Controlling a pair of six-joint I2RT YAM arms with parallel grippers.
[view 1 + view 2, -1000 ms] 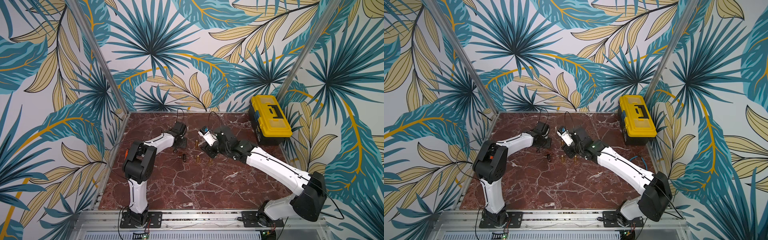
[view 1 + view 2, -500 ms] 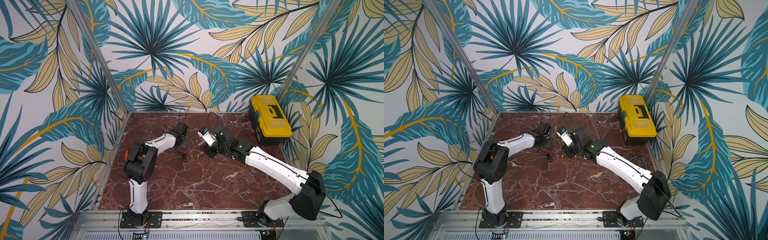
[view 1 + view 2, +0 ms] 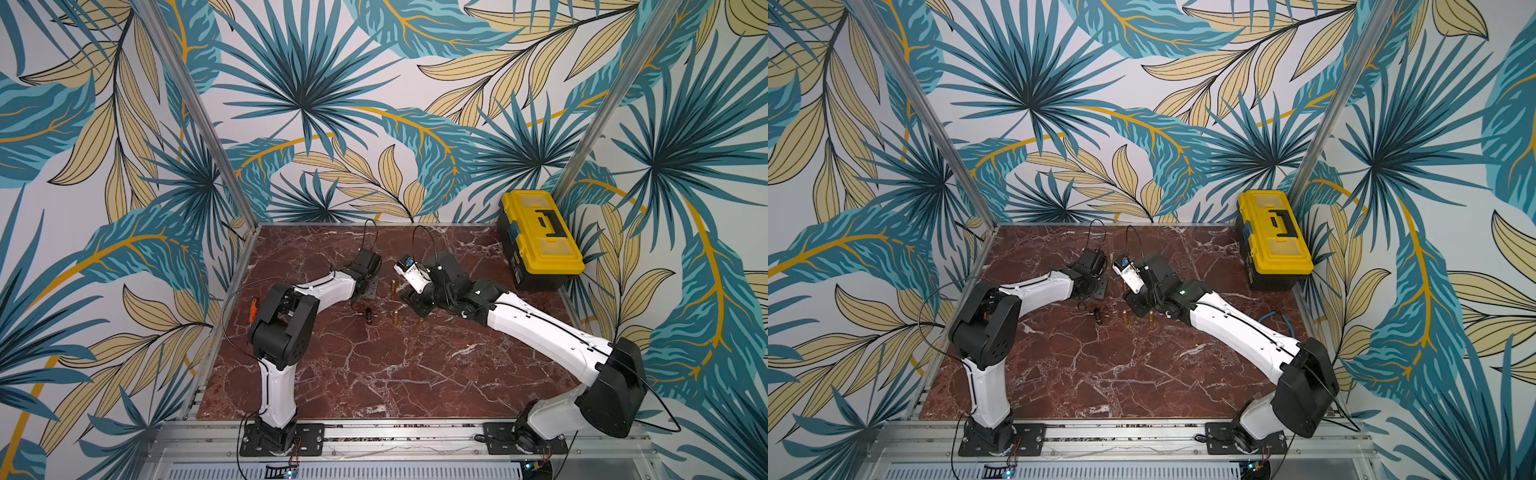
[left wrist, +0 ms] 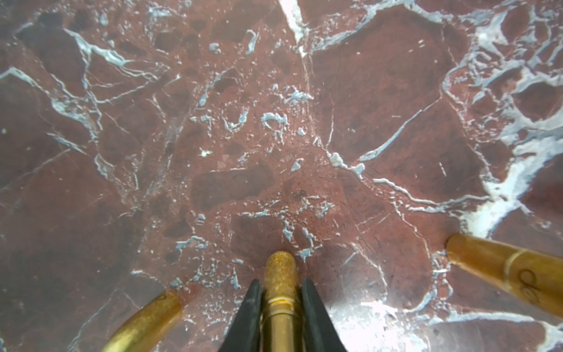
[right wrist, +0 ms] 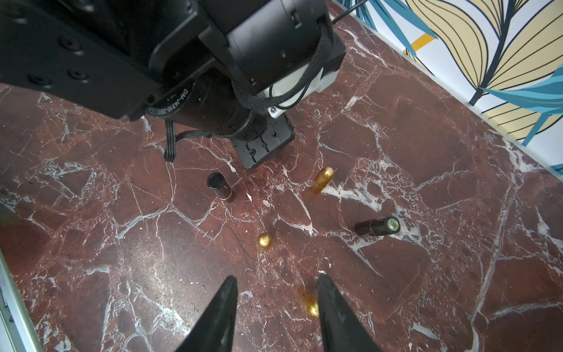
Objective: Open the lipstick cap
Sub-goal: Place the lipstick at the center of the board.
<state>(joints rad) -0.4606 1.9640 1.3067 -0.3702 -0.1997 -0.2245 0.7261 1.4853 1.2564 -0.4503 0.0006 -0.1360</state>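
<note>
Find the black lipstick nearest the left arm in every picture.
Both top views: black lipstick, mid-table, just left of a gold lipstick.
Left wrist: not in it.
Right wrist: standing near the left arm.
Landmark: that gold lipstick.

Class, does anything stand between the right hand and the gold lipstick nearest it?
Nothing visible does. The right hand is open, and the lipstick shows in the gap between its fingers, well below them.
</note>
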